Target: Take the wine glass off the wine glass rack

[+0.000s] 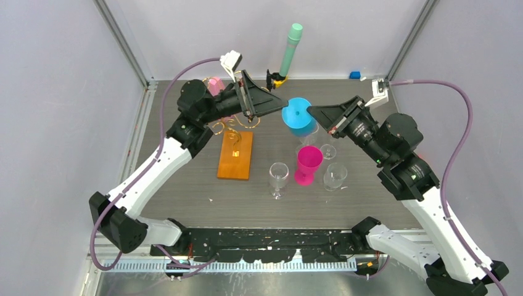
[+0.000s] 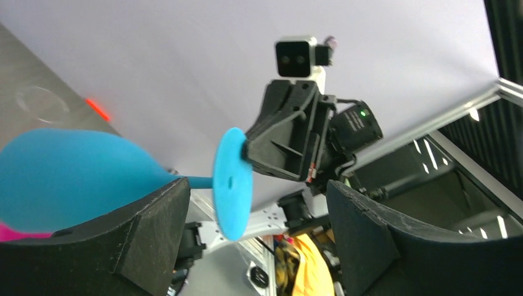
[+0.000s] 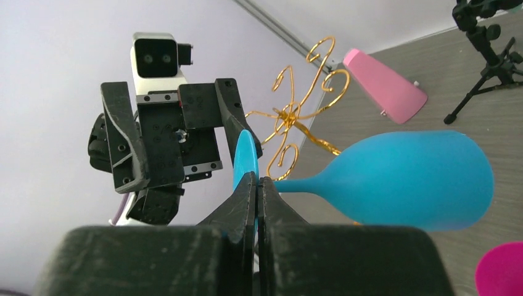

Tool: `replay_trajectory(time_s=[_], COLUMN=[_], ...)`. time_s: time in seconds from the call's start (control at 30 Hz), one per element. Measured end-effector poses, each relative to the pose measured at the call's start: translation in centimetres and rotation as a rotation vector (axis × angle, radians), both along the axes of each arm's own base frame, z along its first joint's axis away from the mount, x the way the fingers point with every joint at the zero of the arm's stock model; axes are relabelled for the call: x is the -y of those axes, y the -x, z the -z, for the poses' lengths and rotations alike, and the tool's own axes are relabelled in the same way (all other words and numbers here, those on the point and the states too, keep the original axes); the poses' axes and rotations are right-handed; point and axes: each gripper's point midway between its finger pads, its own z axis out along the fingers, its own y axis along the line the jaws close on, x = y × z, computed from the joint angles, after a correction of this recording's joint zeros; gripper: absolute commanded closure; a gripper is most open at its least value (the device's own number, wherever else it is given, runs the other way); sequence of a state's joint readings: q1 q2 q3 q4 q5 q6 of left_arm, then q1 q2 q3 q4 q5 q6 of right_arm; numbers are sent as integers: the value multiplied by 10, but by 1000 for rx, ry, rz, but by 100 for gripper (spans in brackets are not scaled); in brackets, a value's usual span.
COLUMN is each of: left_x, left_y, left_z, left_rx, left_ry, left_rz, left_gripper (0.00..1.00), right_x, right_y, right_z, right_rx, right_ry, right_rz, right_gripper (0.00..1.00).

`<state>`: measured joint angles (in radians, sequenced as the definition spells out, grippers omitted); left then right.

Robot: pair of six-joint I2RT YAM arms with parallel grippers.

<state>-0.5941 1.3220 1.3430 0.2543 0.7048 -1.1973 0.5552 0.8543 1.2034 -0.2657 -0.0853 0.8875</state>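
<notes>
While pale lilac walls and a metal frame are closing in the cell, a dark grey wood-grain table is lying flat beneath both arms. Toward its left side the wine glass rack is standing on its orange-brown base, its gold scroll arms carrying nothing. The blue wine glass is hanging in the air to the right of the rack and clear of the wire, foot uppermost in the overhead view and bowl below it. The right gripper is pinching the rim of the glass's round foot, its fingers pressed together on the disc. The left gripper is facing it from the other side with its fingers spread wide; the stem and foot are showing between them, though whether anything is touching cannot be told. Below the held glass a magenta cup is standing among three clear glasses. At the far edge a black tripod with a mint-green cylinder is standing upright, and a pink cone is lying behind the rack.
</notes>
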Motion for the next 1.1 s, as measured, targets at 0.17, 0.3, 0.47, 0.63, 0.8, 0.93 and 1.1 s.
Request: replay_trajectory(time_s=[0.17,0.3,0.47,0.63,0.8,0.93,1.1], left_x=[12,15,17,18,18,18,14], left_y=[24,26,26,27,29,38,45], left_z=[-3,6,19,26,27,21,4], left_rx=[-15,-39,-87,-113,-113,-103,-73], left_ry=[27,20,2,-14,-18,-9,18], left_rz=[88,104,112,121,132,167,178], left_gripper=[26,37,64,99,100,100,100], right_x=[0,-3,-7,-10,-10,-5,11], right_y=[13,14,14,17,20,19,26], right_z=[6,11,17,12,7,9,4], right_rx=[-14,-23,-35,-22,-4,6,64], right_ry=[12,18,17,-7,-21,-9,-2], right_rz=[-40,-59,-79,-102,-111,-80,-22], right_gripper=[100,100,100,100,51,18,9])
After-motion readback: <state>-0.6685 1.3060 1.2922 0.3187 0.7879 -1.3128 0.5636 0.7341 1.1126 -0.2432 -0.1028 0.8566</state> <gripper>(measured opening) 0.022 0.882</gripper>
